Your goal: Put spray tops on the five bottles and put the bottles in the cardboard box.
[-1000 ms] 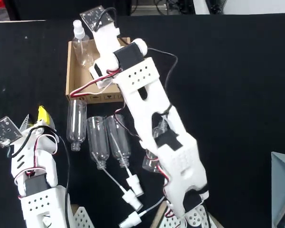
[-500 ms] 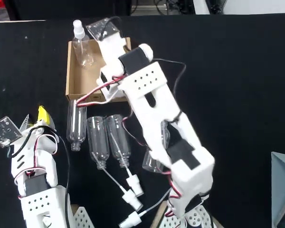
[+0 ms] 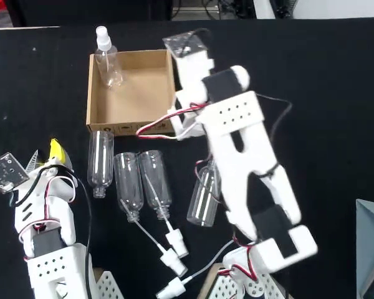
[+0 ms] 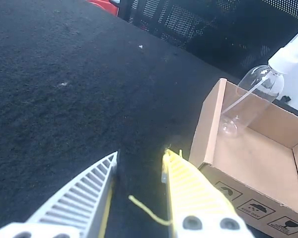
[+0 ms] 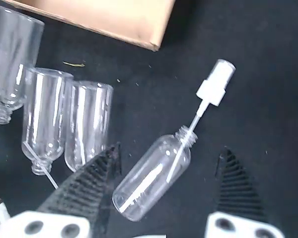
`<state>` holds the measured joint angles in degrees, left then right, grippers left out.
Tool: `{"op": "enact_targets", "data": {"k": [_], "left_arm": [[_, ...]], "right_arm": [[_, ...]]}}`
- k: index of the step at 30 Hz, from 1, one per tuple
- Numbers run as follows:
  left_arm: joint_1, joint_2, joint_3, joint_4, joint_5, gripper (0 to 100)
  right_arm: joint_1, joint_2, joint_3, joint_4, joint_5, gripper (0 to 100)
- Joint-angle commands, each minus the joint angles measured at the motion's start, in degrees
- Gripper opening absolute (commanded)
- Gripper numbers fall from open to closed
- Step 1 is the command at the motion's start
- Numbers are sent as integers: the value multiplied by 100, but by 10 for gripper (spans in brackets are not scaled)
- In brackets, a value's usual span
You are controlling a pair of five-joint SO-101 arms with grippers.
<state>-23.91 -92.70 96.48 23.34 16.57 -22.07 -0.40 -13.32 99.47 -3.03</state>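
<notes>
One capped bottle (image 3: 107, 62) sits in the box (image 3: 137, 93); four lie outside, one half-topped bottle (image 5: 154, 173) under the spread right gripper (image 5: 170, 151); left gripper (image 4: 140, 154) also apart.

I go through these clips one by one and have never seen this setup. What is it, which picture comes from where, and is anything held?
Two small white robot arms stand side by side at a black table. One picture looks down from a fixed camera; the other two come from a camera on each arm's wrist. A cardboard box holds one bottle with its spray top on. Three uncapped bottles lie in front of it, three loose spray tops nearer the arms. The right hand is open above a fourth bottle, whose top sits raised off its neck. The left hand is open and empty. Nothing is held.
</notes>
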Motion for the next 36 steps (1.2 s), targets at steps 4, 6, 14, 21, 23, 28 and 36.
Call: {"op": "enact_targets", "data": {"k": [4,6,14,21,23,28,36], "left_arm": [[-13,-70,145,-167,-53,138],[-13,-70,145,-167,-53,138],[-13,-70,145,-158,-53,138],[-13,-70,145,-149,-53,138],[-13,-70,145,-141,-53,138],[-13,-70,145,-132,-53,138],[-13,-70,145,-123,-53,138]], "right_arm": [[149,-1086,875,123,-44,252],[149,-1297,1147,123,-70,252],[123,-1947,2290,-360,-1582,252],[114,-2607,3477,-1055,-2198,249],[114,-2782,3846,-1319,-2277,248],[114,-3064,4840,-2084,-2268,248],[123,-3064,5631,-2752,-2268,248]]}}
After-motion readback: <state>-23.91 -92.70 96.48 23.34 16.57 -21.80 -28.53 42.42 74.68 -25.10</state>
